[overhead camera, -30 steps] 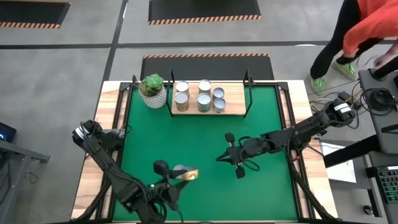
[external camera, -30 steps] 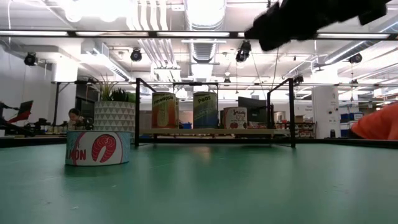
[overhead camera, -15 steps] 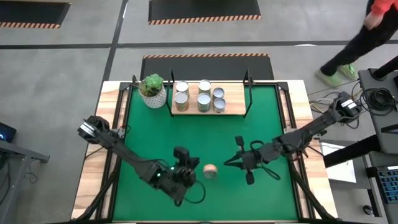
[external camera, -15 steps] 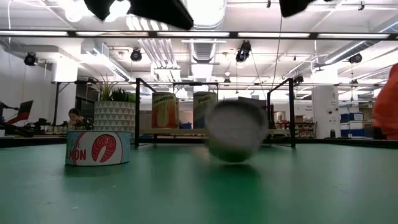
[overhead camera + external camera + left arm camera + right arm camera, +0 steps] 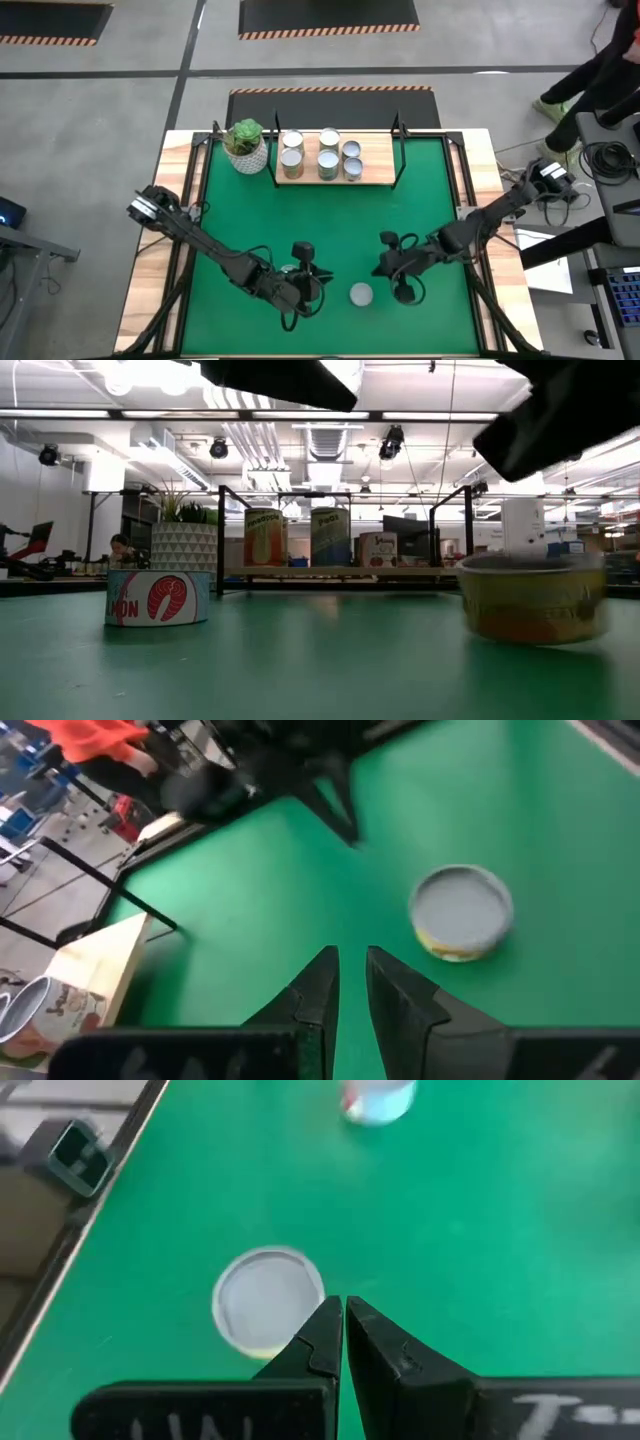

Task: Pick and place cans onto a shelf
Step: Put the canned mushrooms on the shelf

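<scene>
Low yellow-labelled tin can with a silvery round top (image 5: 361, 294) stands upright on the green mat (image 5: 420, 190) at about 6 o'clock of the table, loose, touching neither gripper. Same can in the low view (image 5: 533, 598), left wrist view (image 5: 461, 912) and right wrist view (image 5: 268, 1298).

Left gripper (image 5: 305, 272) sits just at 9 o'clock of that can, fingers nearly pressed together with a thin gap, pinching nothing (image 5: 345, 982). Right gripper (image 5: 400, 268) is just at 3 o'clock of the can, fingers pressed together, empty (image 5: 342, 1323).

Flat light-wood shelf with thin black posts (image 5: 378, 172) lies at 12 o'clock of the mat, well apart from both grippers. Six upright silver-topped cans on it: two at its 9 o'clock end (image 5: 292, 148), two in the middle (image 5: 328, 150), and a smaller pair to their 3 o'clock (image 5: 351, 158).

Flat salmon-print can (image 5: 158, 597) stands on the mat in the low view, also small in the right wrist view (image 5: 379, 1100); partly hidden from above.

White patterned pot with a green plant (image 5: 245, 146) stands just at 9 o'clock of the shelf.

Person in an orange top (image 5: 95, 750) beyond the table, at 2 o'clock in the high view (image 5: 600, 70).
</scene>
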Controlling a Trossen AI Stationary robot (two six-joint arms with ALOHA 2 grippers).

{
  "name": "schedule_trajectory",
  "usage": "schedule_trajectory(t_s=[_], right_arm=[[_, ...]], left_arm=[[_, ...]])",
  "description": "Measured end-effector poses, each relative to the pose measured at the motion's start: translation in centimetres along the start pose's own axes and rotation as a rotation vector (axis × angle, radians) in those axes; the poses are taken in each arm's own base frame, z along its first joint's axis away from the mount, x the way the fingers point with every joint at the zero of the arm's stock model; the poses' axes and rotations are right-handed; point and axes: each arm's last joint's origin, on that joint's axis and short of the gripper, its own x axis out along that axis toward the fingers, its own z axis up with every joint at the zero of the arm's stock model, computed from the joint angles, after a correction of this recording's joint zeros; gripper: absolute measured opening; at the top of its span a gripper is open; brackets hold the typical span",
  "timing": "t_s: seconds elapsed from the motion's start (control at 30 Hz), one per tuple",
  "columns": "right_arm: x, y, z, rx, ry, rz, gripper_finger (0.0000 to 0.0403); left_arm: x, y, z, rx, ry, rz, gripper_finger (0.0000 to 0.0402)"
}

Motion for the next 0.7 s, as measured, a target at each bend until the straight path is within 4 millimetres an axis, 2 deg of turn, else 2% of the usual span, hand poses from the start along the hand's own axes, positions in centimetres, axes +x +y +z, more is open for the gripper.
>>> schedule_trajectory(t_s=[0.27, 0.47, 0.57, 0.7], right_arm=[[1.8, 3.4, -1.8, 0.028, 0.044, 0.084, 0.0009], [2.9, 5.9, -0.6, -0.013, 0.023, 0.125, 0.0009], [4.3, 6.6, -0.5, -0.065, 0.055, 0.118, 0.0009], [6.6, 6.9, -1.3, -0.101, 0.153, 0.070, 0.0009]], left_arm=[[1.2, -1.1, -0.5, -0.059, -0.055, 0.004, 0.0037], [2.5, -2.2, -0.6, -0.067, -0.065, 0.006, 0.0037], [2.7, -2.3, -0.1, -0.073, -0.076, 0.009, 0.0037], [2.7, -2.2, 0.6, -0.062, -0.084, 0.013, 0.0037]])
